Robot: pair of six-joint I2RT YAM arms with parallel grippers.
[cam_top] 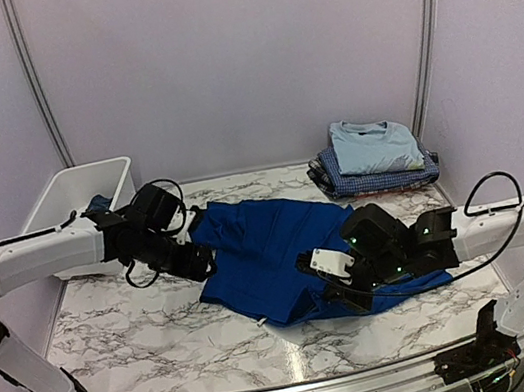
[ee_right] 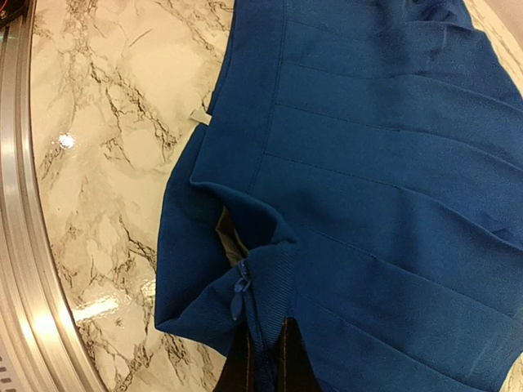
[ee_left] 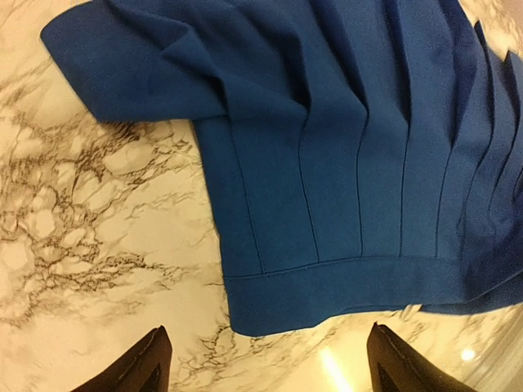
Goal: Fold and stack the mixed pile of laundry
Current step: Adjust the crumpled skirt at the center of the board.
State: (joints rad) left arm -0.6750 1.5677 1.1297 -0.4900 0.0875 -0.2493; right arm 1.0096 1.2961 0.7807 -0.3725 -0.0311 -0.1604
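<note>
Left wrist view: folding the royal blue pleated cloth garment [ee_left: 343, 147], my left hand [ee_left: 265, 347] is hovering wide at its hem [ee_left: 343, 286], my right hand [ee_right: 265, 363] pinching the zipper edge [ee_right: 245, 302]; gripping that hem seems next.

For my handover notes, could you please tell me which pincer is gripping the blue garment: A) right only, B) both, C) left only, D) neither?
A: the right pincer is shut on the blue garment near its zipper, while the left pincer is open and empty.
</note>
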